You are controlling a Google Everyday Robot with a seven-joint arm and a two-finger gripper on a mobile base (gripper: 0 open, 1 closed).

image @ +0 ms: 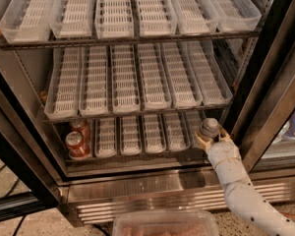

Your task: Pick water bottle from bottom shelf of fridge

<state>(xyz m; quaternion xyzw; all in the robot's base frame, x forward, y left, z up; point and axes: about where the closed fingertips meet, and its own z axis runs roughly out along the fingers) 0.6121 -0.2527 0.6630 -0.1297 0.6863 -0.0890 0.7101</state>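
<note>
**Camera view. Single entry, looking down into the open cooler.**

- Fridge: commercial display cooler with a steel frame. It has three tiers of white slotted lane trays, and the upper two tiers show no stock.
- Bottom shelf: short lane trays behind a steel sill.
- Red soda cans: two, in the far-left lane, one behind the other.
- Water bottle: upright in the rightmost lane of the bottom shelf, at the near end just behind the sill. It is close to the right door post and well apart from the cans. The cap faces the camera.
- Claw: on the end of the white arm, which reaches in from the lower right over the sill. The claw is narrowed around the bottle. Its tan fingertips press against the bottle's left and right sides, so it appears to hold the bottle, which is still in its lane.

**Handling note (judgement):** The grip appears made, so extraction is the step in hand.
1. Lift only enough to clear the tray lip and sill.
2. Draw straight back toward the near side, keeping the bottle upright.
3. Stay clear of the middle shelf above and the door post on the right.

A thin ribbed wall may flex, so firm but moderate pressure seems advisable.
</note>
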